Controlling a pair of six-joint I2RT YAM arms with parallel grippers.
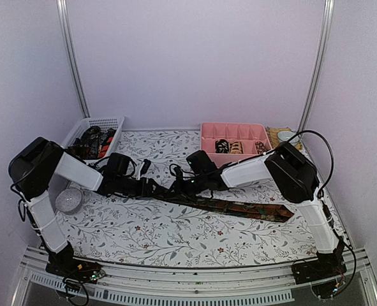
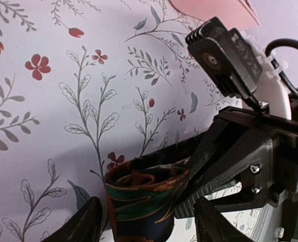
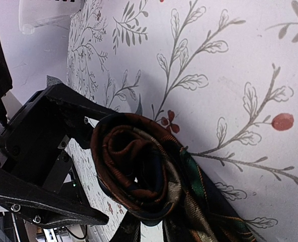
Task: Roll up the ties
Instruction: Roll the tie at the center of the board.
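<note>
2 claws meet at 1 half-rolled tie (image 1: 252, 209) on the table (image 1: 175, 239).
Its coil (image 2: 138, 201) stands between the left claw's (image 2: 149, 224) parted fingers. The right claw (image 1: 185, 183) is pinched on the coil's edge, and the flat tail runs right. Farther back, rolled ties (image 1: 229, 146) sit in the tray (image 1: 234, 127) and loose ties (image 1: 96, 141) in the basket (image 1: 105, 121).

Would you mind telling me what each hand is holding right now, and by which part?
The right hand pinches the patterned tie by its rolled-up end; the left hand is open on either side of that end, gripping nothing.
</note>
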